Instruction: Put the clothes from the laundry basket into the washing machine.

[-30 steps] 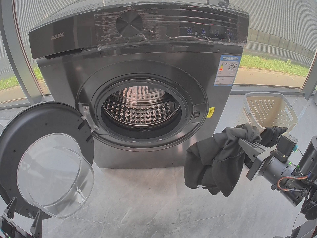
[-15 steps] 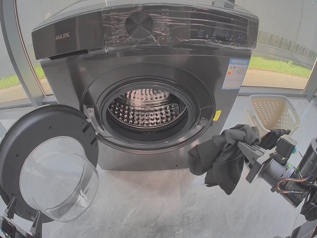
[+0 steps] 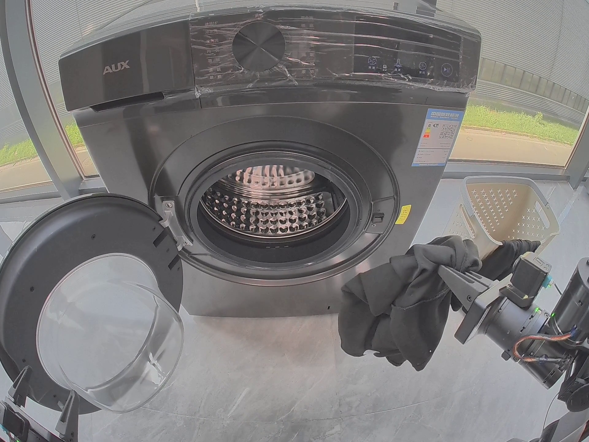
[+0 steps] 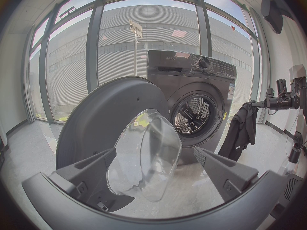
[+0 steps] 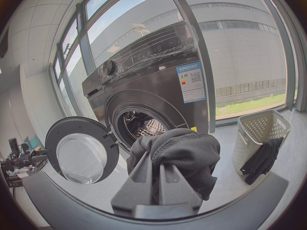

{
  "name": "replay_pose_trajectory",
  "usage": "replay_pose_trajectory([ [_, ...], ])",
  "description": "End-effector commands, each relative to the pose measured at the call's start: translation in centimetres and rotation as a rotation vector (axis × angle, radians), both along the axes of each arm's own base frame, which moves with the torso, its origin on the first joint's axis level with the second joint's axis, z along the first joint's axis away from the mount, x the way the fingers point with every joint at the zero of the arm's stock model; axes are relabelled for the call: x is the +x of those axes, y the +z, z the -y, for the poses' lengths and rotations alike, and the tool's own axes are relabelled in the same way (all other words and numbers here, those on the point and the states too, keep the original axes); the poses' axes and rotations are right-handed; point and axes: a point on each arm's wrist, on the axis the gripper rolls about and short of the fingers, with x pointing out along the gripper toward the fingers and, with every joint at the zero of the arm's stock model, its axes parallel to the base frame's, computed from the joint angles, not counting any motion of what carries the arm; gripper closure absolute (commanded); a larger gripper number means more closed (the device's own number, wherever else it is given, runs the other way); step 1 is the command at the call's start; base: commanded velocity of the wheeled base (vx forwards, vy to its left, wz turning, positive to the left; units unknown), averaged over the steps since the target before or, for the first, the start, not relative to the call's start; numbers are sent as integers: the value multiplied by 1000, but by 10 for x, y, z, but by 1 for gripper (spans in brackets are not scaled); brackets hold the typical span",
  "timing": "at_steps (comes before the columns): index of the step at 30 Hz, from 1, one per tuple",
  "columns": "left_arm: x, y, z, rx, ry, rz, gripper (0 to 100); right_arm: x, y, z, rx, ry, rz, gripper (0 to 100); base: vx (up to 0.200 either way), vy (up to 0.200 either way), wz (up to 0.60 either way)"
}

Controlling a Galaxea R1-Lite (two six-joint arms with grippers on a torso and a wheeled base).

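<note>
We log the right gripper (image 3: 443, 271) clamped on a dark grey garment (image 3: 399, 305), which hangs above the floor between the washing machine (image 3: 270, 112) and the laundry basket (image 3: 509, 207). A second dark piece (image 3: 512, 253) drapes over the basket rim. The left gripper (image 4: 154, 150) is spread and empty, facing the swung-open door (image 3: 73, 247).

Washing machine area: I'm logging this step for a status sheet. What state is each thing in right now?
door: open, swung wide to the left.
drum: no clothes visible inside.
right gripper: shut on the dark garment.
dark garment: hanging clear of the floor, outside the drum.
left gripper: open, holding nothing.
laundry basket: upright on the floor.
black garment: draped over the laundry basket's rim.
</note>
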Motion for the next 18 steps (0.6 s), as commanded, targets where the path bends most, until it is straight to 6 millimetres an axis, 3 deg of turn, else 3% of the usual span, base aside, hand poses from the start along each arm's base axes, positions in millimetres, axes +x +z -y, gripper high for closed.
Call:
replay_pose_trajectory([
  [1, 0, -4, 0, 0, 0, 3, 0, 0, -1, 0, -3, 0, -3, 100, 0, 0, 0],
  [18, 0, -4, 0, 0, 0, 3, 0, -12, -14, 5, -3, 24, -66, 100, 0, 0, 0],
])
